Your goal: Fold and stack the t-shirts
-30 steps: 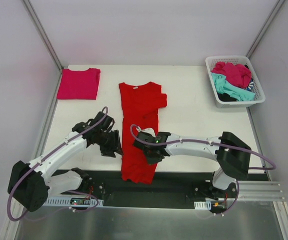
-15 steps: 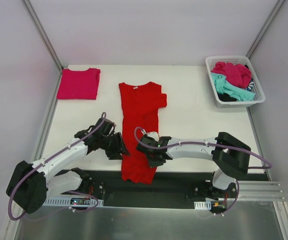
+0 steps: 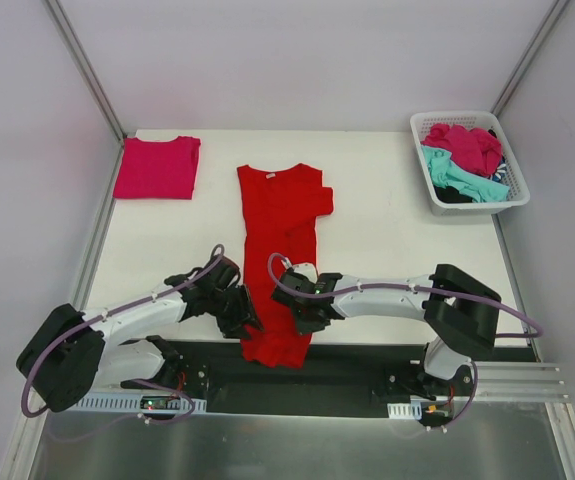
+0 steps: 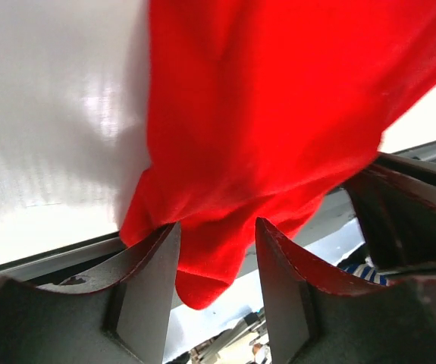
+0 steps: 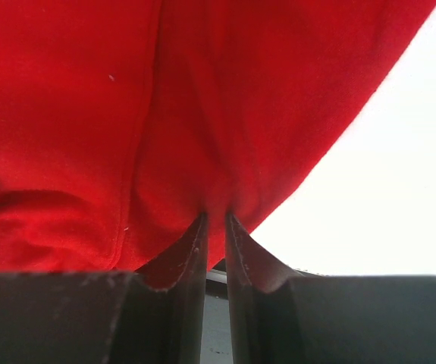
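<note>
A bright red t-shirt [image 3: 279, 215] lies lengthwise down the middle of the white table [image 3: 397, 260], its hem hanging over the near edge. My right gripper [image 3: 302, 318] is at the shirt's lower right edge; in the right wrist view it [image 5: 216, 217] is nearly shut, its tips on the red cloth [image 5: 89, 114]. My left gripper [image 3: 244, 318] is at the lower left edge. In the left wrist view its jaws [image 4: 216, 246] stand apart, and a hanging corner of the red shirt [image 4: 263, 114] droops loosely between them. A folded magenta-pink t-shirt [image 3: 157, 167] lies at the far left.
A white lattice basket [image 3: 482, 206] at the far right holds crumpled magenta [image 3: 464, 143] and teal [image 3: 457, 178] shirts. A black rail [image 3: 347, 372] runs along the table's near edge below the hem. Slanted frame posts rise at the table's far corners.
My left gripper has moved nearer and to the right, reaching the red shirt's lower left corner. My right gripper came down a little, its tips on the cloth.
</note>
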`<move>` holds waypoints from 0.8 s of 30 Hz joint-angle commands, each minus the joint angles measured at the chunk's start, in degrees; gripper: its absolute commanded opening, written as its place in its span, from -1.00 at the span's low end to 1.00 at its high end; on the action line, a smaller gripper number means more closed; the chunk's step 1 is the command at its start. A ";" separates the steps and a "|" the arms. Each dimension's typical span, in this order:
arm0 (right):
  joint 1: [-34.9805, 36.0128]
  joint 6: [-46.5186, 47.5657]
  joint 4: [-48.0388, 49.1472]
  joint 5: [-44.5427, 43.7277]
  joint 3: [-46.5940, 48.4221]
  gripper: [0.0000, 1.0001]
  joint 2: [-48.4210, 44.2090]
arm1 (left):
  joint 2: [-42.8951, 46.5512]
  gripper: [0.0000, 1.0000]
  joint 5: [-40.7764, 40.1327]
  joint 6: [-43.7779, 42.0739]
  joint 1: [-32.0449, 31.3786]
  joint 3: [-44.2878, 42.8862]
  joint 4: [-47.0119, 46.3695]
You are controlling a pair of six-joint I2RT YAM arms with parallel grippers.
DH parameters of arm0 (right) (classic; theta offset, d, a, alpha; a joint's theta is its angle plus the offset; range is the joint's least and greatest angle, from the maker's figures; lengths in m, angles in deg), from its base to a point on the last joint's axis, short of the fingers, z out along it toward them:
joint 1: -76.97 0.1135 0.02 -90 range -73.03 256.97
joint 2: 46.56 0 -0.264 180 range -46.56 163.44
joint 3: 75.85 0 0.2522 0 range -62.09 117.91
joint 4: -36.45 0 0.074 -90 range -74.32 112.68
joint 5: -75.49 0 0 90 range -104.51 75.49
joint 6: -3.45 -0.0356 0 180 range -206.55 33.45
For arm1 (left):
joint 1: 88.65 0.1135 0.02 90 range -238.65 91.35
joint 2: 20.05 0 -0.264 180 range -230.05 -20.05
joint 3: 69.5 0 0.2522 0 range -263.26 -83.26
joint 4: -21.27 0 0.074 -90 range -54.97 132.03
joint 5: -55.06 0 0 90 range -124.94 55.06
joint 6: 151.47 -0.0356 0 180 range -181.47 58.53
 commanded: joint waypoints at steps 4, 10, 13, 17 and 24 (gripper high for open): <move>-0.41 -0.86 -0.63 -1.69 -0.33 -0.64 -2.45 | 0.42 -0.12 -12.40 -1.26 -0.83 -0.60 12.67; -1.46 0.02 -2.12 -2.83 -1.21 -0.64 -3.06 | -2.74 -0.11 -15.15 -4.16 -0.05 -5.17 14.71; -2.52 0.54 -2.30 -3.10 -3.05 -0.64 -4.29 | -4.50 -0.11 -14.90 -6.71 1.71 -6.75 15.42; -4.27 1.42 -2.56 -2.92 -4.02 -0.64 -6.75 | -5.83 -0.11 -14.02 -8.91 3.56 -8.08 15.42; -4.02 2.39 -3.01 -0.30 -0.77 -0.64 -6.85 | -3.55 -0.11 -11.56 -7.95 3.56 -8.43 15.42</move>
